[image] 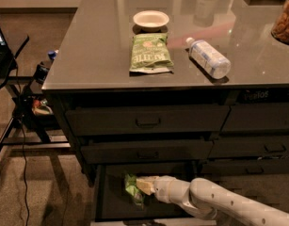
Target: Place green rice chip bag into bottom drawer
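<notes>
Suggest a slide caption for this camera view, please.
The gripper holds the green rice chip bag inside the open bottom drawer.
</notes>
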Robot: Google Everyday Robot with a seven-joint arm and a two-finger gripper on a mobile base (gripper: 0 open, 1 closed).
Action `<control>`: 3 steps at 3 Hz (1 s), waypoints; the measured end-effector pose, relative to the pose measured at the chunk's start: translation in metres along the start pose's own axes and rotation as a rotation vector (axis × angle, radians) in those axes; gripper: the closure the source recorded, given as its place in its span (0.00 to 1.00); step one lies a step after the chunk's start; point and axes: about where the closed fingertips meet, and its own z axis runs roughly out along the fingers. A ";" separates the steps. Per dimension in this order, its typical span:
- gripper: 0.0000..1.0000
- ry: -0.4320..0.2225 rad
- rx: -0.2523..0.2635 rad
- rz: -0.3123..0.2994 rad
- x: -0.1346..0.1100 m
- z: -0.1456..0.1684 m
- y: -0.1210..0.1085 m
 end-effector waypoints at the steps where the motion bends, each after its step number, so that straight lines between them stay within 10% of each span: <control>1: 1.00 -0.019 -0.008 0.041 0.011 0.012 -0.026; 3: 1.00 -0.022 -0.046 0.125 0.032 0.032 -0.063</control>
